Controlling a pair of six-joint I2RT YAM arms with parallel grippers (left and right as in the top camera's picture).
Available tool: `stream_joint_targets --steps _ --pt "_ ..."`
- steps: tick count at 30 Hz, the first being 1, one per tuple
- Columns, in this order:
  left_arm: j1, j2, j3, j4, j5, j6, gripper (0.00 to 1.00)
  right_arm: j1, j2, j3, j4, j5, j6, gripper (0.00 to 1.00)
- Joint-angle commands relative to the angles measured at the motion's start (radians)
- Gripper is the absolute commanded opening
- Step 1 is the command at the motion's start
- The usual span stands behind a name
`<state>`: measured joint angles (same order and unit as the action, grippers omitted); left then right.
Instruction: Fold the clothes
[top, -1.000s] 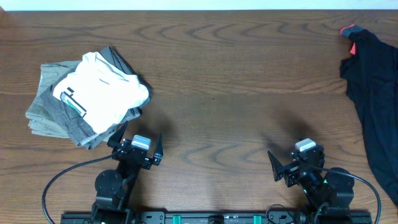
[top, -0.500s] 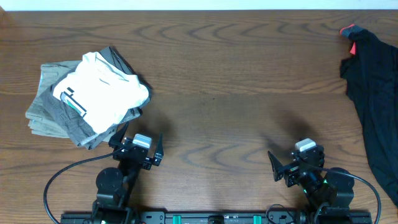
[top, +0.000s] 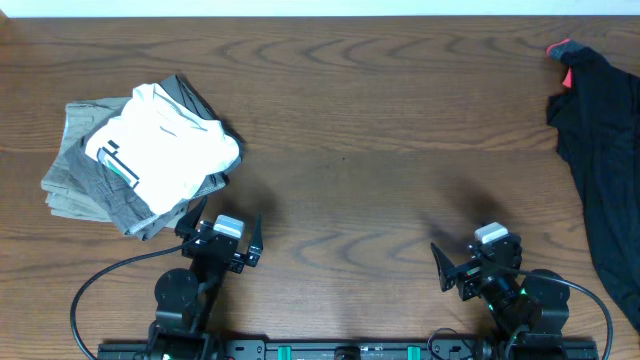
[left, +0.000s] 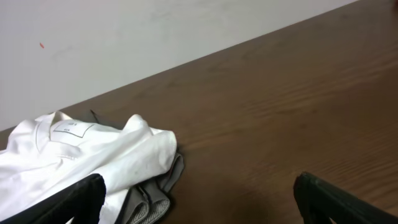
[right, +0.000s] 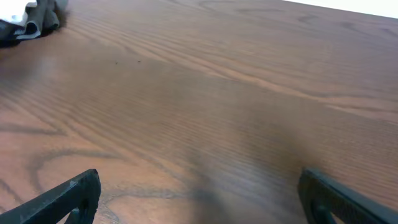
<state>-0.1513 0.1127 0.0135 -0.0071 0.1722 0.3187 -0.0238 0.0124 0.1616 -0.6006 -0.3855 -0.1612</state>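
The brown wood table (top: 380, 130) fills the view from above. A pale wall (left: 124, 37) stands behind its far edge in my left wrist view.

A black garment (top: 605, 150) lies spread out at the far right and reaches the right edge of the view. It has a small red bit (top: 562, 48) at its top corner.

On the left sits a folded pile. Grey trousers (top: 85, 185) are at the bottom and a white T-shirt (top: 160, 150) is on top, with its label (left: 68, 129) facing up.

Both my arms are tucked back low at the near edge of the table. My left gripper (top: 224, 222) points away from me, just beside the near side of the pile. Its fingers (left: 81, 199) are spread wide and there is nothing between them. My right gripper (top: 478, 252) sits over bare wood, well apart from the black garment. It is wide open too and holds nothing.
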Motion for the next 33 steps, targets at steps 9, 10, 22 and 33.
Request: stream_joint_targets --steps 9,10,22,33 --pt "0.004 0.003 -0.010 -0.046 0.010 0.002 0.98 0.010 -0.007 -0.003 0.003 -0.007 0.014 0.99" --pt "0.004 0.003 -0.010 -0.045 0.010 0.002 0.98 0.010 -0.007 -0.003 0.003 -0.007 0.015 0.99" --pt "0.004 -0.035 -0.010 -0.046 0.010 0.002 0.98 0.010 -0.007 -0.003 0.003 -0.007 0.014 0.99" --pt "0.004 -0.111 -0.009 -0.045 0.010 0.002 0.98 0.010 -0.006 -0.003 0.003 -0.007 0.014 0.99"
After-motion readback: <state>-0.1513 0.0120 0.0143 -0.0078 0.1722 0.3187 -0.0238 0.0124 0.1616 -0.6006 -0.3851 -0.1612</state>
